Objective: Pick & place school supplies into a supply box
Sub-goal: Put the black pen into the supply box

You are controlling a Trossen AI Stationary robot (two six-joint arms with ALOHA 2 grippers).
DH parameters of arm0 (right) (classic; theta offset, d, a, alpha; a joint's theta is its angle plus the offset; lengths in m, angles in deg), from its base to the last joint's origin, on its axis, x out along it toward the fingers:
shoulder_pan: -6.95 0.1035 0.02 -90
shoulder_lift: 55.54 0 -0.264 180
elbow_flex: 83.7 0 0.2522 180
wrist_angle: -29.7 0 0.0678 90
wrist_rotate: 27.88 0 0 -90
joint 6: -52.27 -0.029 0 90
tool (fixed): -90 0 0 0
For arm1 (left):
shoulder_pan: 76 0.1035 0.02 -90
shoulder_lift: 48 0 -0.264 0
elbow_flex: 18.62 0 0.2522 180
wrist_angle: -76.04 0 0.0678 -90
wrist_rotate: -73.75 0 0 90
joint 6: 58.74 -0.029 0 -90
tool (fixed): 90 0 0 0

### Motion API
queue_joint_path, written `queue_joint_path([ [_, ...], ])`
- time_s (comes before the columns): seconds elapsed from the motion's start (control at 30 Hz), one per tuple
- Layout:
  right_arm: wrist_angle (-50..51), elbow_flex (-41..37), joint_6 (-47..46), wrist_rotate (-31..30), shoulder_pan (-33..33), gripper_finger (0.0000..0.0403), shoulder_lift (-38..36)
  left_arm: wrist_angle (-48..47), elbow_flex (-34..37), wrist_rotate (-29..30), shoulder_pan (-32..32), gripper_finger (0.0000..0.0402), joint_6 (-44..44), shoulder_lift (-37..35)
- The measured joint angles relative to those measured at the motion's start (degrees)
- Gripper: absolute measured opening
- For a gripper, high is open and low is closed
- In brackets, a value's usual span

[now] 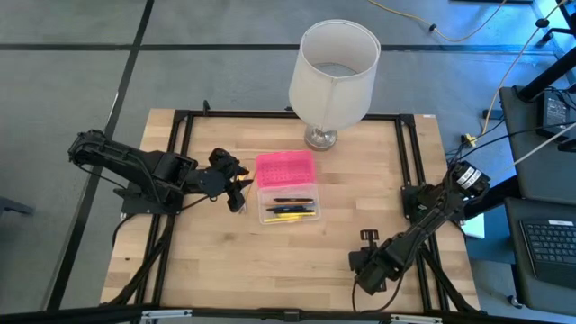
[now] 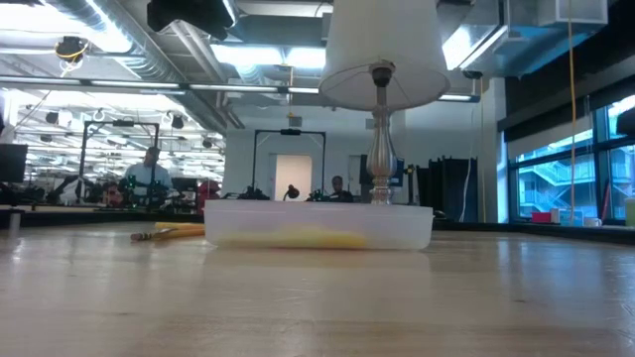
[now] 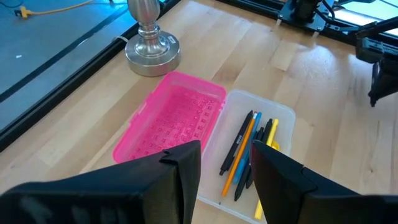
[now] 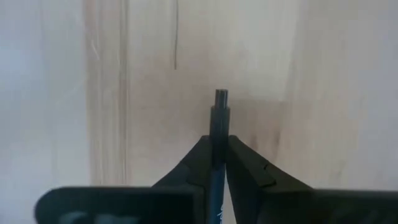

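The supply box (image 1: 288, 205) lies open at the table's middle. Its pink lid (image 1: 285, 168) is folded back toward the far edge. Its clear tray (image 3: 255, 155) holds dark pens and yellow pencils. In the low view a yellow pencil (image 2: 164, 235) lies on the table beside the box (image 2: 317, 226). My left gripper (image 3: 227, 168) (image 1: 236, 187) is open and empty, just left of the box. My right gripper (image 4: 219, 146), at the near right of the table (image 1: 366, 243), is shut on a dark pen (image 4: 219, 118). My right gripper pinches the dark pen's shaft (image 4: 217, 134) between its two fingers. The pen lies along the fingers, and its narrow end (image 4: 221, 96) sticks out past the fingertips toward the table top. I cannot tell whether that end touches the wood.
A tall lamp with a white shade (image 1: 334, 67) and a metal foot (image 3: 152, 50) stands just behind the box at the far edge. A black frame (image 1: 180, 135) runs around the table. Bare wood lies between the box and my right gripper.
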Motion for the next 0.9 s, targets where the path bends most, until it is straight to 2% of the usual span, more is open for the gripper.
queue_joint_path([
  [0.33,9.5,6.6,6.5,-10.4,-3.7,0.0040,-0.1,0.0,0.0,-1.7,0.0,0.0130,0.0,0.0],
  [0.57,10.8,9.0,19.4,-22.4,-10.9,0.0040,-0.2,0.0,0.0,-4.8,0.0,0.0130,0.0,0.0],
  [0.73,3.2,9.1,31.4,-23.1,-20.0,0.0041,-0.2,0.0,0.0,-4.8,0.0,0.0130,0.0,0.0],
  [0.9,-13.9,9.2,46.1,-19.3,-27.6,0.0041,-0.2,0.0,0.0,-5.8,0.0,0.0130,0.0,0.0],
])
